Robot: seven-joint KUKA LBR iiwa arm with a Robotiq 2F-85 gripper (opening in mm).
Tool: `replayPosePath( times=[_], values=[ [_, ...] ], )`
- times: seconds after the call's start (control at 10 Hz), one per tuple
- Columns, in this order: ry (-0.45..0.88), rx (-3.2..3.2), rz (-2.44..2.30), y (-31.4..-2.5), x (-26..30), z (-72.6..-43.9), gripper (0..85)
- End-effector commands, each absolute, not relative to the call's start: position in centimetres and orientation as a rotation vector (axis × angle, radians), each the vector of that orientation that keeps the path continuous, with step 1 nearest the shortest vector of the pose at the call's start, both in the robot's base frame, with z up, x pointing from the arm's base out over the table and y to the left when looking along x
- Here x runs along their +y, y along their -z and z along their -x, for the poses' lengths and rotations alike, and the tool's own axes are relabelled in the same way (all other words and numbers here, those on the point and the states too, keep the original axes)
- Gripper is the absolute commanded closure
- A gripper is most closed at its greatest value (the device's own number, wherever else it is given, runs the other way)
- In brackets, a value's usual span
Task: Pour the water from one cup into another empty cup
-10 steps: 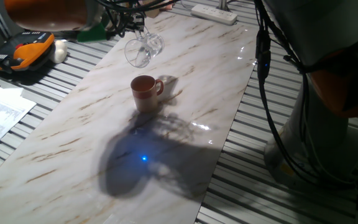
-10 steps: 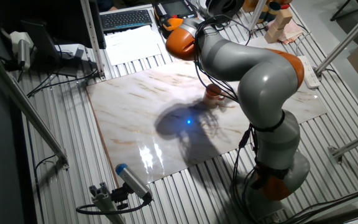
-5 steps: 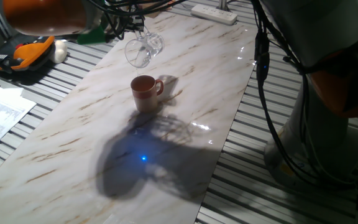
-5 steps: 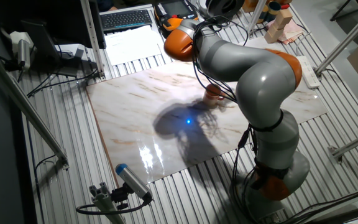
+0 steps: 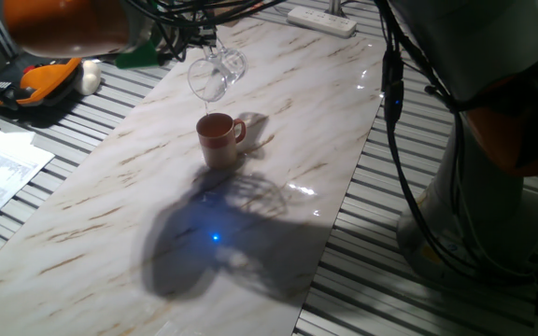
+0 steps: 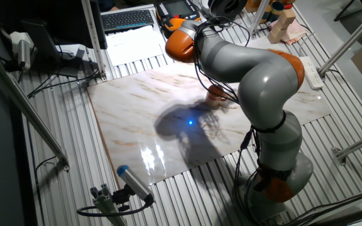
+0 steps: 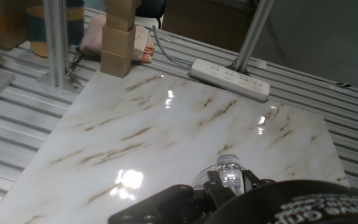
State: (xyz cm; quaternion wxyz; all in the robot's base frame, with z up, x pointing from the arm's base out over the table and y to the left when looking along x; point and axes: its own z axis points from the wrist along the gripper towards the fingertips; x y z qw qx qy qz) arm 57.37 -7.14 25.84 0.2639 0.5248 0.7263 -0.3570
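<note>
Clear glass comes first as we read from the left: the glass mug (image 5: pixel 211 77) hangs in the air, tipped hard over with its mouth turned down toward the brown mug (image 5: pixel 219 140). In this fixed view it sits above and slightly left of that mug, well apart, its long axis slanting from upper right to lower left. A thin pale line seems to fall from its lip toward the brown mug's mouth; we take it for the water, though it is too faint to be sure. The gripper (image 7: pixel 185 202) is only partly visible. In the hand view dark fingers sit close around the glass, so we judge that it has the glass mug in its grip; how wide the fingers stand we cannot tell. The brown mug stands upright on the marble table (image 5: pixel 120 187), handle to the right. We can read only part of the white writing on the gripper; the power strip (image 7: pixel 229 78) is blank.
</note>
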Motion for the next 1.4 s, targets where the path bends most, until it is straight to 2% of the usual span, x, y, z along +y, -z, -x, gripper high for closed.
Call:
replayPosePath(
  times=[0.0, 1.3],
  values=[
    [0.963, 1.965, -1.415, -25.80, -7.17, -57.34, 85.0],
    [0.915, 1.973, -1.379, -25.95, -7.05, -57.14, 85.0]
  ],
)
